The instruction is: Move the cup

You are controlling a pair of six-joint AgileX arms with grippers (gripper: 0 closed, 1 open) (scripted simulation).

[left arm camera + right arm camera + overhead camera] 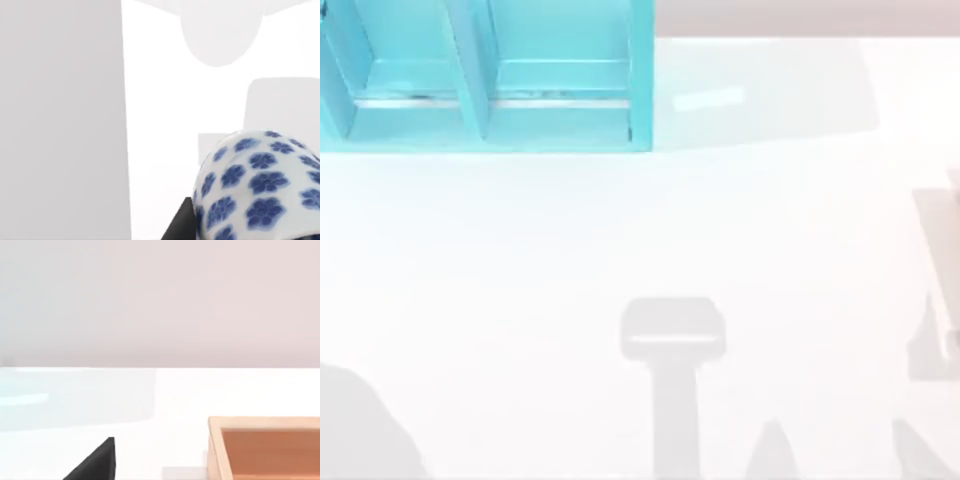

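Cup [260,185], white with blue flowers, close against left wrist camera, black finger [182,222] of left gripper touching its side. Whether jaws pinch cup or stand spread: cannot tell. Cup's place on table [640,240]: cannot tell from top view. Teal shelf [485,75] at table's far left. Right arm idle; dark finger tip [97,460] near wooden box [265,445], jaw state cannot tell.

Judgement: cup looks ceramic: stiff, glazed, slippery, breakable, light. Best hold across rounded body, firm but gentle.
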